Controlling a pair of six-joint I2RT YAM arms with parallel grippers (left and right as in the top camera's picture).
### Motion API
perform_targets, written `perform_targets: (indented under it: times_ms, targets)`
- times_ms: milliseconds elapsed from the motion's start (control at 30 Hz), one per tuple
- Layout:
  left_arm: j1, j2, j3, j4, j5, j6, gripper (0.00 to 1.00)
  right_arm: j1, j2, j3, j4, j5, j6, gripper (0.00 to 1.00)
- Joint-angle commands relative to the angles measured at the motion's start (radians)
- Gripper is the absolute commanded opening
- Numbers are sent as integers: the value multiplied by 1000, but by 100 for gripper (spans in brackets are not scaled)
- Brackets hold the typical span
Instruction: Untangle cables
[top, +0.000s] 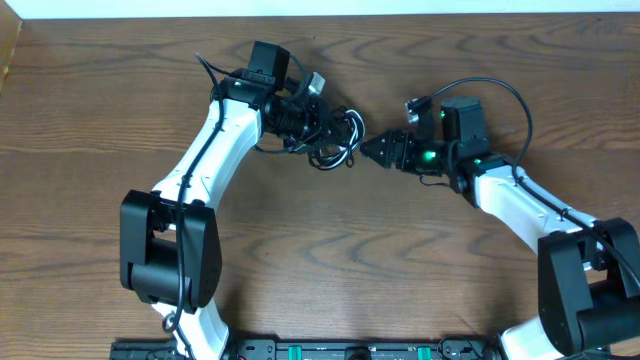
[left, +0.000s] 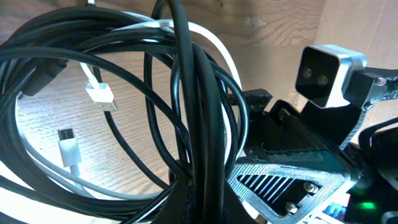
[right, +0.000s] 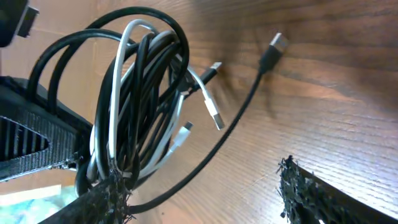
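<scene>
A coiled bundle of black cables (top: 337, 135) with a white cable (left: 99, 96) wound in is held up over the table's far middle. My left gripper (top: 312, 118) is shut on the bundle; in the left wrist view the black strands (left: 193, 93) run between its fingers (left: 205, 208). My right gripper (top: 372, 150) is just right of the bundle, pointing at it. In the right wrist view its jaws (right: 199, 193) are wide open. The bundle (right: 140, 93) hangs against its left finger, and one black strand with a USB plug (right: 277, 43) passes between the fingers.
The wooden table (top: 330, 260) runs under both arms. The right arm's own thick black wire (top: 500, 90) loops above its wrist. The right gripper's camera (left: 326, 71) shows close to the bundle in the left wrist view.
</scene>
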Motion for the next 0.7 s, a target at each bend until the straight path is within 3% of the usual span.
perform_targets:
  times_ms: [0,300,667]
  targets:
    - [-3,-10,24,0,51,-24,7,-6,-7,12,14,-55,50,77]
    - [-42,-10,20,4,-10,-23,7,-8,-7,12,121,-56,289,72]
    - [-73,-10,13,4,-11,-18,8,-5,-7,12,155,-6,316,74]
